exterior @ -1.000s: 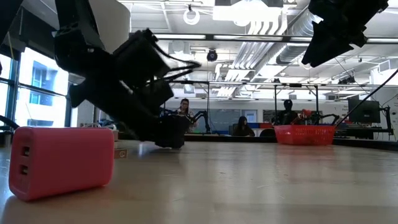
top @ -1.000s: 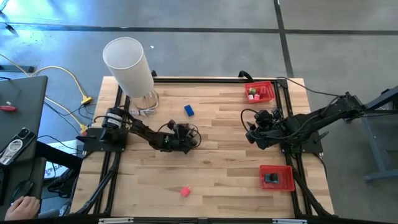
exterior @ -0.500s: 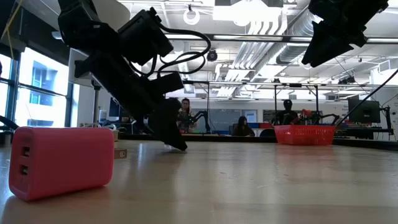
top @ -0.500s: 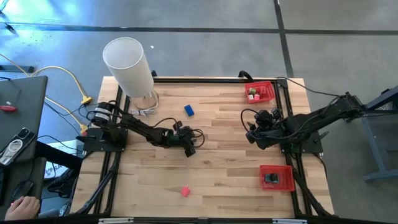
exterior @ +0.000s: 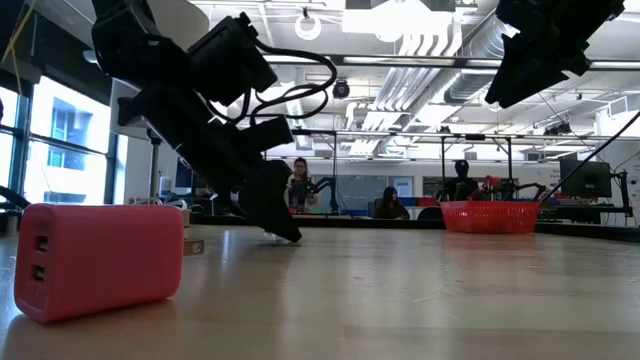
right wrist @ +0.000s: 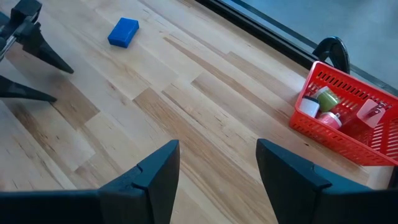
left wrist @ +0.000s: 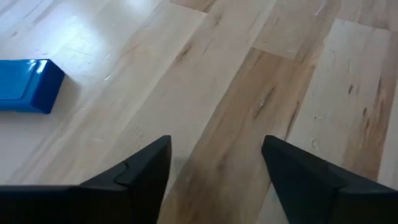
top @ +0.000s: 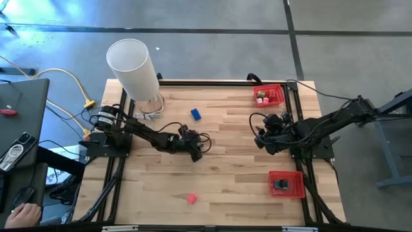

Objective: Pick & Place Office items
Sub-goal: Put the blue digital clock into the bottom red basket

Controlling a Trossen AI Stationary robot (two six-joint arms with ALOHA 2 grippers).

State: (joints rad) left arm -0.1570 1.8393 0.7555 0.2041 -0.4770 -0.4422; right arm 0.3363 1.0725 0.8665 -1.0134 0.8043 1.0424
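A blue piece (top: 196, 114) lies flat on the wooden table, far of centre, also in the left wrist view (left wrist: 25, 86). A pink piece (top: 192, 198) lies near the front edge, looming large in the low view (exterior: 98, 260). My left gripper (top: 196, 153) slants down over the table's middle, its tips just above the wood, open with only bare wood between its fingers (left wrist: 216, 146). It is nearer the front edge than the blue piece. My right gripper (top: 262, 138) hangs open above the table's right half, holding nothing (right wrist: 217, 149).
A red tray (top: 269, 95) at the far right corner holds green, pink and white pieces (right wrist: 326, 109). A second red tray (top: 286, 184) at the near right holds a black piece (top: 280, 184). A tall white cylinder (top: 132, 67) stands at the far left. People sit in the room beyond.
My left gripper has lifted its wrist a little, rolled, and tipped from a shallower slant to a steeper one; its fingers now reach slightly farther toward the table's near edge. Over the last half second it has kept still.
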